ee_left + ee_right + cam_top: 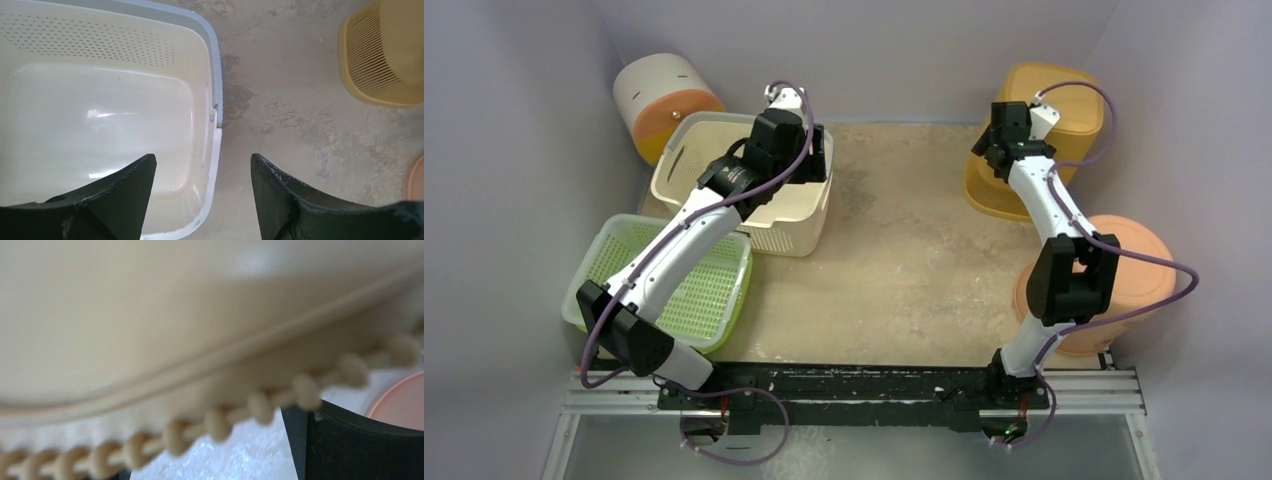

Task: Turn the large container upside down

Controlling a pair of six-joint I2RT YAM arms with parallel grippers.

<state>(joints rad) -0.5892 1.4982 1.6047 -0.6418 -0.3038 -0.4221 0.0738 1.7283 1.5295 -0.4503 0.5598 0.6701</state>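
The large cream container (784,228) stands upright at the back left, its open side up. My left gripper (812,160) hovers over its right rim, open. In the left wrist view the two fingers (127,195) straddle that rim, with the container's inside (100,115) to the left and bare table to the right; my left gripper (201,165) holds nothing. My right gripper (992,142) is at the back right against a yellow basket (1074,110). In the right wrist view my right gripper (210,460) is open, with the basket's beaded rim (260,407) blurred just above the gap.
A green mesh basket (709,290) sits under the left arm. A white and orange cylinder (659,100) lies at the back left corner. An orange tub (1129,265) stands at the right, behind the right arm. The yellow basket also shows in the left wrist view (385,55).
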